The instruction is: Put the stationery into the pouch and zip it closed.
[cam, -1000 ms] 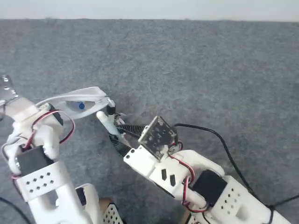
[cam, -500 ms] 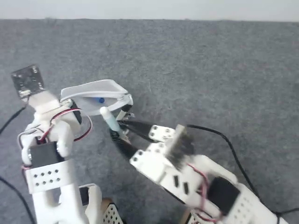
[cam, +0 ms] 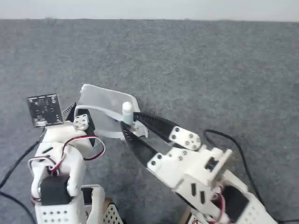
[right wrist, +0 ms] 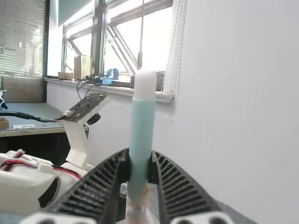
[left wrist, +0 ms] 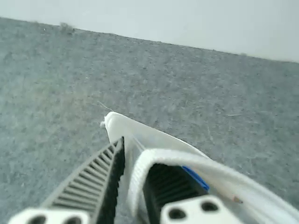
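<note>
Both are clamped: left gripper (left wrist: pixel 132 157) on the pouch (cam: pixel 103 99) at its rim, right gripper (right wrist: pixel 138 161) on an upright pen (right wrist: pixel 142 116), which could be snagged there if lowered off-centre.

My right pincer (right wrist: pixel 139 170) has ribbed jaws of matt black plastic. The pen (right wrist: pixel 141 130) is smooth pale-blue plastic with a white cap. The pouch (cam: pixel 105 100) looks like soft, frosted white plastic, over rough, matt grey carpet (cam: pixel 210 70).
</note>
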{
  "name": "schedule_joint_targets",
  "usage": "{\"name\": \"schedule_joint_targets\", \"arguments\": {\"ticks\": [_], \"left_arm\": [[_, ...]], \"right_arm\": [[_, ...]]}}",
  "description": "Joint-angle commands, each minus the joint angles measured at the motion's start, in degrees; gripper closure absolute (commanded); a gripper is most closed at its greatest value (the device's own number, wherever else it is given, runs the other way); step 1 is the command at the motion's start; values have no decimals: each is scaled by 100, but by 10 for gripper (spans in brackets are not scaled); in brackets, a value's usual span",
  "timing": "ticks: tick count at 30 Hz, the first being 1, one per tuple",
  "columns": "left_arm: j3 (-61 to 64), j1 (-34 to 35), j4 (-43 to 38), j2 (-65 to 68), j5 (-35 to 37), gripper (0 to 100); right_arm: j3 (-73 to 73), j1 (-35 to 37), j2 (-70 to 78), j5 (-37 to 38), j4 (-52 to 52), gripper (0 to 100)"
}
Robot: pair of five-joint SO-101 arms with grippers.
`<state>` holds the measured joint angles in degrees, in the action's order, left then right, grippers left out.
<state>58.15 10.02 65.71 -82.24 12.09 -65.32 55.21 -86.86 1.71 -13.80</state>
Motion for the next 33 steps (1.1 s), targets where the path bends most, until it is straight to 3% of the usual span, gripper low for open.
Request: {"name": "schedule_joint_targets", "arguments": {"ticks": [1, 5, 17, 24, 33], "left_arm": [[-119, -35, -105, -255, -44, 988], [-119, -35, -105, -255, -44, 988], [-110, 0, -105, -255, -44, 988], [-48, 0, -105, -255, -44, 988], [-31, 0, -105, -255, -44, 988]], "right_arm": [[-396, -31, 382, -9, 1692, 989], [-668, -31, 1191, -9, 3037, 989], [-905, -57, 4110, 18, 5701, 989], [-1407, -84, 4734, 1020, 6545, 989], [-1916, -215, 4769, 1081, 6299, 989]]}}
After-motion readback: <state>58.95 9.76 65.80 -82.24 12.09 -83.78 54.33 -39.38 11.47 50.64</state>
